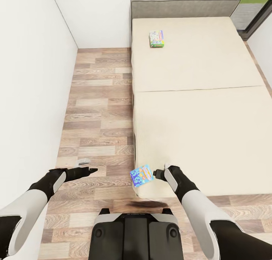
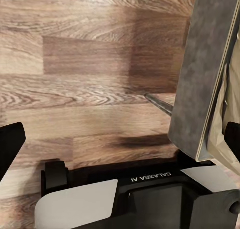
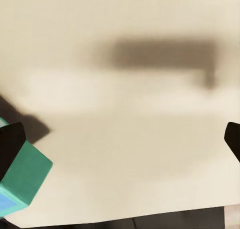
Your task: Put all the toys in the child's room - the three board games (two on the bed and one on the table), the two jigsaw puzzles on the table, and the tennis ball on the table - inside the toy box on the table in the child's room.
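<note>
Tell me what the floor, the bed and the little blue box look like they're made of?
The floor looks like matte wooden planks: brown grain lines and board seams show. The bed looks like soft cream cloth, plain and dull, with a grey fabric-looking headboard. The blue box at the right end effector is probably printed cardboard: flat sides, sharp corners, bright pictures.

Cream bed [image 1: 200,101] (beside wood floor [image 1: 98,112]) bears two board games [image 1: 156,39].

a bed [image 1: 200,101] stood right of the floor [image 1: 98,112], a wall [image 1: 30,82] on the left. one board game [image 1: 156,39] lay near its headboard [image 1: 185,6]; another box [image 1: 141,175] was at its near corner.
</note>
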You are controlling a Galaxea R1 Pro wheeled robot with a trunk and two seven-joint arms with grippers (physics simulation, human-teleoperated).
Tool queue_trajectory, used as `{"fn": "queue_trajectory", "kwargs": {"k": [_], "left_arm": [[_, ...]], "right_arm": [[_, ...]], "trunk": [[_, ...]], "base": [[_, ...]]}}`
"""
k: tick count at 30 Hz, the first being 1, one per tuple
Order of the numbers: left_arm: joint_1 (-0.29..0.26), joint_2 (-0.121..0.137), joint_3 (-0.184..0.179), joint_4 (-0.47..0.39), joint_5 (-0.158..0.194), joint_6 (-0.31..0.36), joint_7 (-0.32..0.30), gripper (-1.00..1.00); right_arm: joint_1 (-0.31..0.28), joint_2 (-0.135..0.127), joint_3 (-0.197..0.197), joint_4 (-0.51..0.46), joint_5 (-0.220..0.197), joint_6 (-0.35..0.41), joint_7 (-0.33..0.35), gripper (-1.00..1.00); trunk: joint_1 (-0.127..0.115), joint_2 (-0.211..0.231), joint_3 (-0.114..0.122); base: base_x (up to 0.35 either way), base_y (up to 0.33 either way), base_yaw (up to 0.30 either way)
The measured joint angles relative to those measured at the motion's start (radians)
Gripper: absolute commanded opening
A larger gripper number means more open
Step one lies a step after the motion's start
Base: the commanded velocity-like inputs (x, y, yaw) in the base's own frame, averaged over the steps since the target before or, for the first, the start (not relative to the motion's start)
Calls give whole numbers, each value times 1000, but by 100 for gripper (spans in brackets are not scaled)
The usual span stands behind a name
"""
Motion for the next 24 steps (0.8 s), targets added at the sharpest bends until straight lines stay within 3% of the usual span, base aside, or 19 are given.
{"fn": "queue_trajectory", "kwargs": {"k": [24], "left_arm": [[0, 0, 0, 0, 0, 0, 0, 100]], "right_arm": [[0, 0, 1, 0, 0, 0, 0, 100]], "trunk": [[0, 0, 0]], "base": [[0, 1, 0]]}}
